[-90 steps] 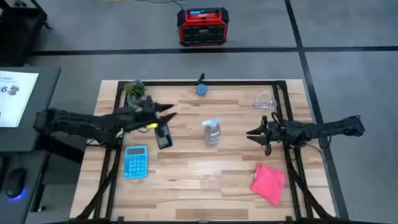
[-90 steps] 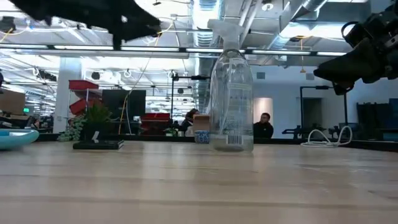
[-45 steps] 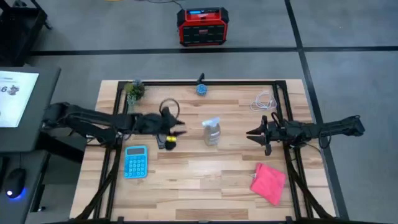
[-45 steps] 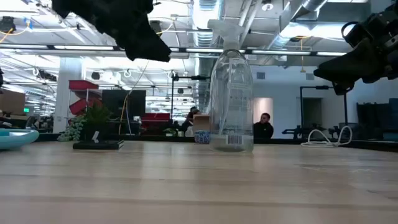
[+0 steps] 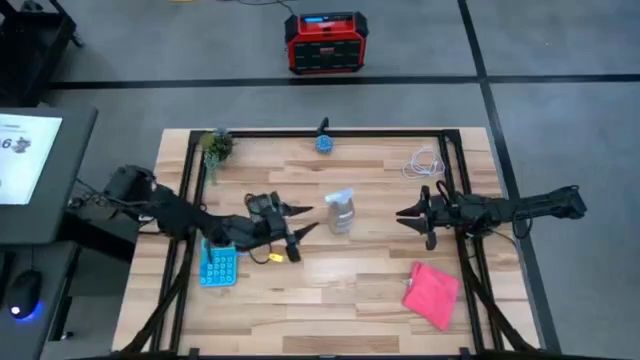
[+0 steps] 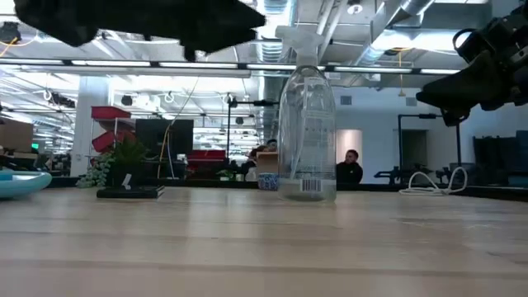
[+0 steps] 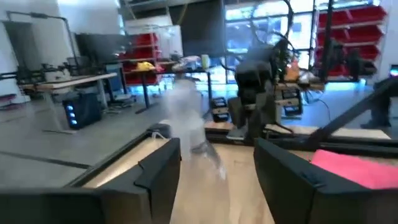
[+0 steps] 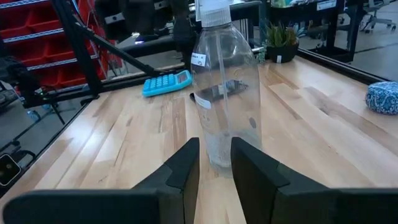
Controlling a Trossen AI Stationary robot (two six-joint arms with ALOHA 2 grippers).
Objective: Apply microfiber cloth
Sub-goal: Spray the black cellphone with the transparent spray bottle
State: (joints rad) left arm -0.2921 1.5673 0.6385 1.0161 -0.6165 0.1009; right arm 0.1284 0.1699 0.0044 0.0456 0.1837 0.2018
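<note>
The pink-red microfiber cloth lies flat on the table near its front right corner; the left wrist view shows it too. No gripper touches it. My left gripper hangs open above the table just left of the clear spray bottle, its fingers pointing toward the table's right edge. To the right of the bottle, my right gripper is raised and faces it, with a narrow gap between its fingers. The black phone lies flat on the table.
A light-blue calculator lies near the left edge, partly under my left arm. A small plant, a blue ball and a white cable sit along the far edge. Bare wood stretches between the bottle and the cloth.
My left gripper has swung from over the phone at the far left toward the table's right and near edges, ending beside the spray bottle. The bottle, the cloth and my right arm have stayed where they were.
</note>
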